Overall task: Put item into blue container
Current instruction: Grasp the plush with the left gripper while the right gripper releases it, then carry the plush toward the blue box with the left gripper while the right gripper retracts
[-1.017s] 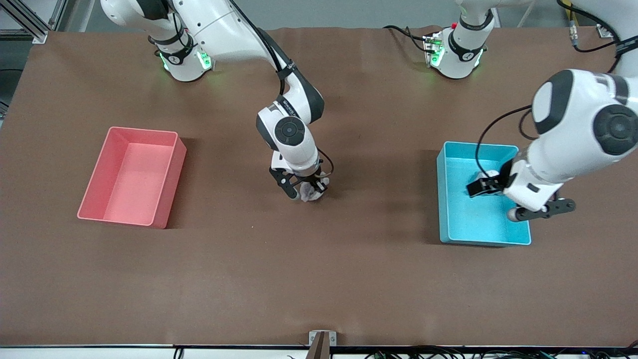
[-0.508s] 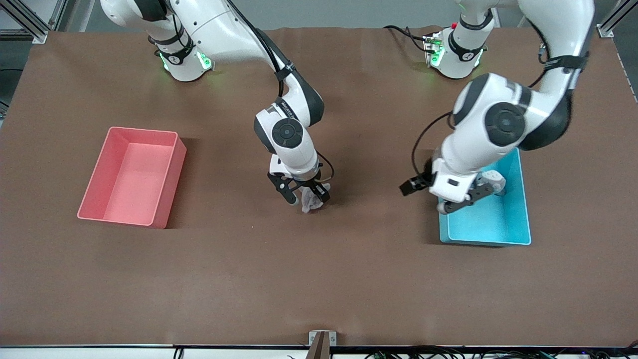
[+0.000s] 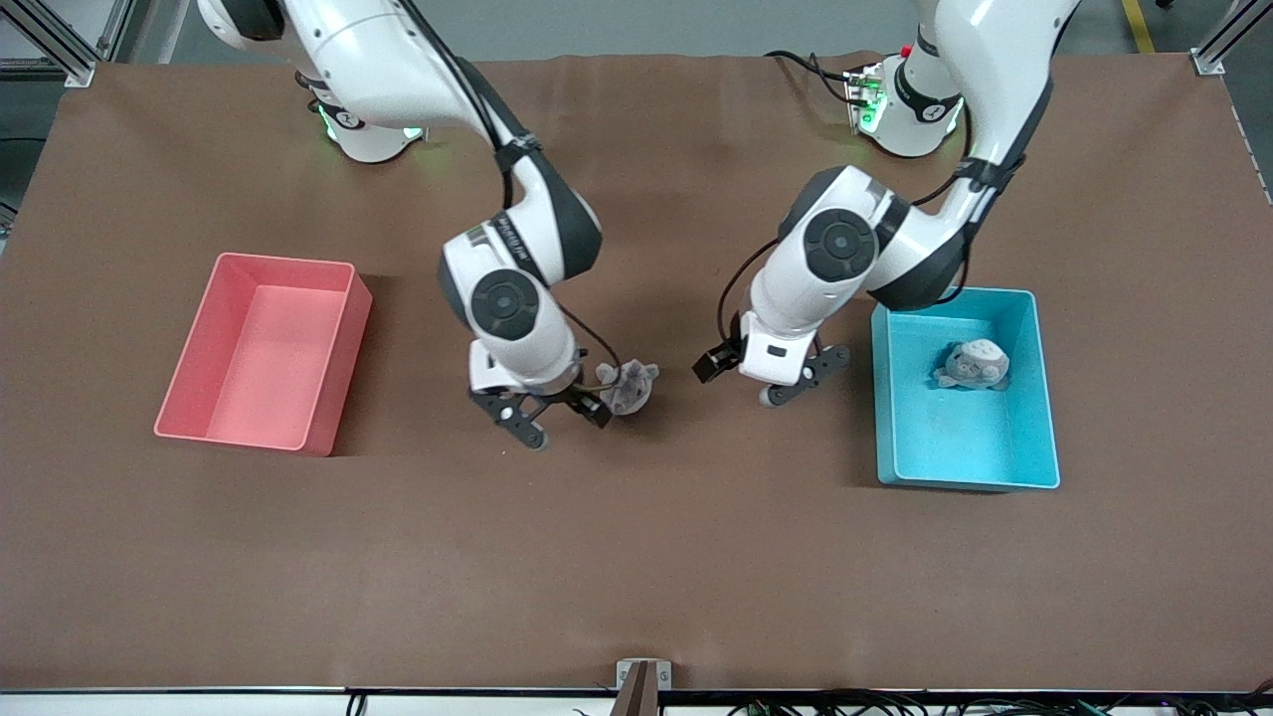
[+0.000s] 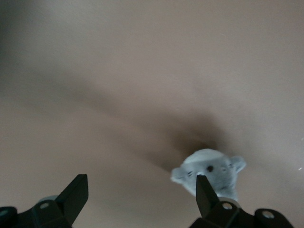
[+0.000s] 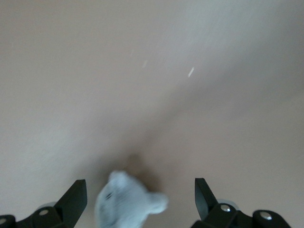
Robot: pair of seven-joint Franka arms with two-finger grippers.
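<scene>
now the right gripper hangs well above the brown table with its fingers spread wide, and a small grey plush toy lies loose just beside one fingertip. the left gripper also has its fingers spread and empty, over bare table between that toy and the blue container, where a second grey plush lies. a pink bin sits toward the right arm's end.

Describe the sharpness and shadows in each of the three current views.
Front view: sharp and evenly lit, the blue container casting a dark shadow toward the right arm's end. Left wrist view: soft, the grey plush toy blurred beneath a dark smear of shadow. Right wrist view: toy blurred too, faint diagonal shadow band.
</scene>
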